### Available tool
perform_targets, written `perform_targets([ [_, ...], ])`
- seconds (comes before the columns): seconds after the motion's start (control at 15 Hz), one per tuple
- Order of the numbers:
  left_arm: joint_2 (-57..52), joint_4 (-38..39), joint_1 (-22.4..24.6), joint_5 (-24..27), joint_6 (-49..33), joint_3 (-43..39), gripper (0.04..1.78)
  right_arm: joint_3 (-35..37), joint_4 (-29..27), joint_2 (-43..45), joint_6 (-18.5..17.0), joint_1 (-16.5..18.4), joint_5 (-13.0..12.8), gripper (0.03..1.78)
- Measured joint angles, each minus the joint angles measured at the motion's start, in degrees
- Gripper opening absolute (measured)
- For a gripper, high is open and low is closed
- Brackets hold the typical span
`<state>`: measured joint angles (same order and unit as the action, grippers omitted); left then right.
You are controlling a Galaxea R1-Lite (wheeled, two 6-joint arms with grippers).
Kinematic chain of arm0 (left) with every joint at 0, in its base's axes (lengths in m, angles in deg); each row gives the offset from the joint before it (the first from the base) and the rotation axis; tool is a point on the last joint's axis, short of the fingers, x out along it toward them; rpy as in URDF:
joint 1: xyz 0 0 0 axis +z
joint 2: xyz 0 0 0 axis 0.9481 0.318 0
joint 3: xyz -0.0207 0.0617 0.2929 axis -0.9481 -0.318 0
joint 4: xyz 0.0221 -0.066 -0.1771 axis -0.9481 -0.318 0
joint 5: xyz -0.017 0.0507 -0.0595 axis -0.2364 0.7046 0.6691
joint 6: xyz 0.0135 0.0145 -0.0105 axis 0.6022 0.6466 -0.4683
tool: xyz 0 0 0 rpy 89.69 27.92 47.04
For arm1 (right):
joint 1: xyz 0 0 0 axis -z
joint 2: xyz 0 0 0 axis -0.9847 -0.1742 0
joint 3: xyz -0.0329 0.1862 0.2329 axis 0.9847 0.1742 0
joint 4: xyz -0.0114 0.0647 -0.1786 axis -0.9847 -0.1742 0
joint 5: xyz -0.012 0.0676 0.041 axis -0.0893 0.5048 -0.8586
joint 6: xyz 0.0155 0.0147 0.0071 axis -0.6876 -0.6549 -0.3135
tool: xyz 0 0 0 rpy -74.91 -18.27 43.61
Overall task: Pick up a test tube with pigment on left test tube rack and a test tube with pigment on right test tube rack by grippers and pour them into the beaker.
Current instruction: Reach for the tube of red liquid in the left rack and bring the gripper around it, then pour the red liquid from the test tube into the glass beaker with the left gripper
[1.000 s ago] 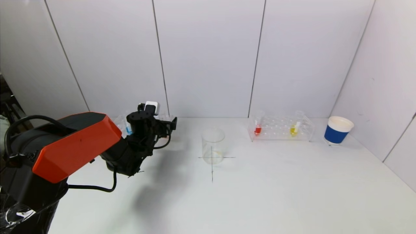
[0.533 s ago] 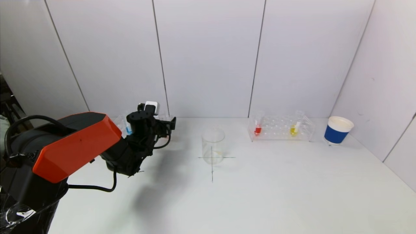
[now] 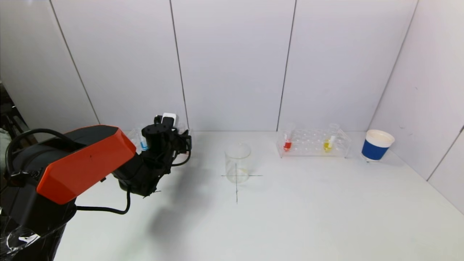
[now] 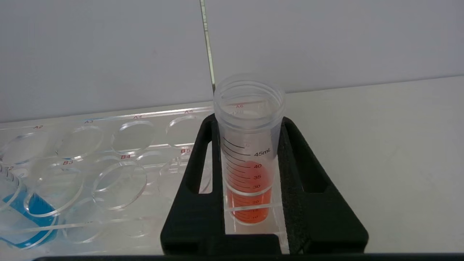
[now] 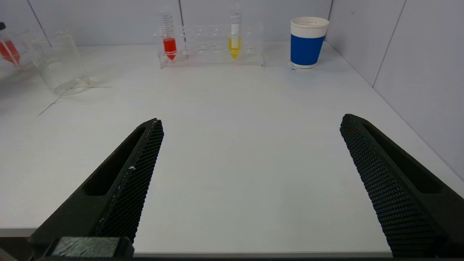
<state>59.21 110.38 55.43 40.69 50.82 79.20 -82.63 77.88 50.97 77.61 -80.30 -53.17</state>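
Tube of orange-red pigment (image 4: 248,174) stands in left rack (image 4: 108,159), at 9 o'clock from beaker (image 3: 237,162) — left tool (image 4: 248,145) clamped on it, pads flush against both sides. Right tool (image 5: 250,159) spread wide above bare tabletop (image 5: 232,137) — holding nothing.

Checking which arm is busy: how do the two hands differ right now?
The left hand is shut on the orange tube in the left rack; the right hand is open and holds nothing. The left is at the rack, the right hangs high over the table's near edge. Both have black fingers.
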Motion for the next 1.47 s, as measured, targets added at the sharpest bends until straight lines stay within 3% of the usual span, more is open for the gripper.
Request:
perform_targets([
  [0.8, -0.9, -0.1, 0.0, -0.1, 0.0, -0.1, 0.44, 0.0, 0.0, 0.0, 0.0, 0.0, 0.0, 1.77],
  [1.47, -13.3, -11.2, -0.1, -0.1, 0.3, 1.1, 0.44, 0.0, 0.0, 0.0, 0.0, 0.0, 0.0, 1.77],
])
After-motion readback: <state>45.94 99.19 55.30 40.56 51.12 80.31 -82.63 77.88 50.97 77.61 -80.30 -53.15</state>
